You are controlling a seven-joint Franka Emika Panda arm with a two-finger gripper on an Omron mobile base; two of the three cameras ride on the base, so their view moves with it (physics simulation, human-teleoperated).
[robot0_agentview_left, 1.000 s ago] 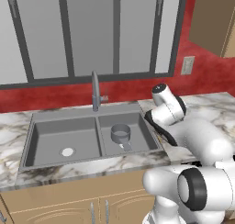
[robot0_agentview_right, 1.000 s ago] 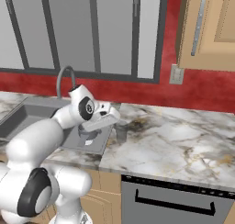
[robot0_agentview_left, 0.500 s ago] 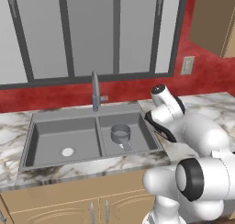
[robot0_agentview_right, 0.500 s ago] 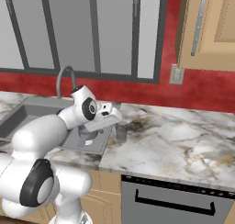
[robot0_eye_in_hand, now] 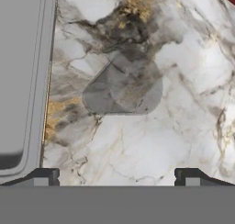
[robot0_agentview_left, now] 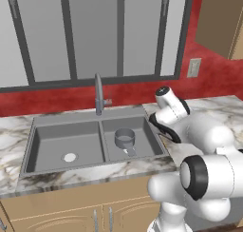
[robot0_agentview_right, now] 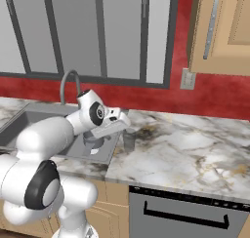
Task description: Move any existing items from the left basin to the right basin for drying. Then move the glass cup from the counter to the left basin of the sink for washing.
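Note:
The glass cup (robot0_eye_in_hand: 124,85) is a pale see-through tumbler standing on the marble counter (robot0_agentview_right: 195,149), just right of the sink's rim (robot0_eye_in_hand: 39,103). In the right base view the glass cup (robot0_agentview_right: 129,139) sits under the hand. My gripper (robot0_eye_in_hand: 117,177) hangs above it, open, with a dark fingertip (robot0_eye_in_hand: 46,176) at each side and nothing between them. The left basin (robot0_agentview_left: 52,148) holds just its pale drain disc (robot0_agentview_left: 70,157). A grey metal pot (robot0_agentview_left: 125,138) with a short handle stands in the right basin (robot0_agentview_left: 147,136).
A slim grey tap (robot0_agentview_left: 98,93) rises behind the sink divider. A red wall with a grey-framed window runs along the back. A wall socket (robot0_agentview_right: 187,79) and a tan wall cupboard (robot0_agentview_right: 219,32) sit at the right. The counter stretches on to the right of the cup.
The arm's lower joints have turned a little. The hand stays over the glass cup with its jaws open as before.

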